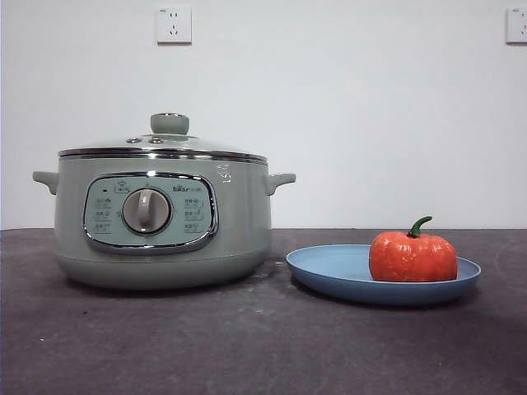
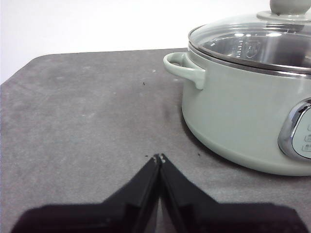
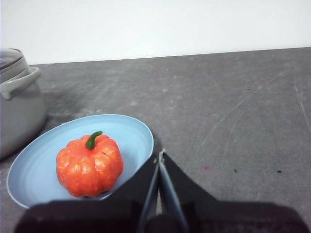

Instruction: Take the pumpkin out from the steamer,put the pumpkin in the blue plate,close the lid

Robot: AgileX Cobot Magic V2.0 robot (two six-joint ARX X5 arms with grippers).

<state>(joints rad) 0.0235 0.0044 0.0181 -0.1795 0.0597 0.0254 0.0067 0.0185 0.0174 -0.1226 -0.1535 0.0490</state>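
the task looks finished: the pumpkin point(image 1: 412, 255) sits in the blue plate point(image 1: 329, 271), and the lid point(image 1: 169, 141) rests on the steamer point(image 1: 239, 222). the left tool point(image 2: 159, 157) and right tool point(image 3: 161, 153) are pressed together, empty. no move seems needed; bare surface point(image 1: 247, 346) lies in front.

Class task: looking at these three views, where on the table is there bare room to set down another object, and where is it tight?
Bare: the tabletop in front of the steamer and blue plate, and beyond each outer side. Tight: the narrow gap between them. The pumpkin takes part of the plate.
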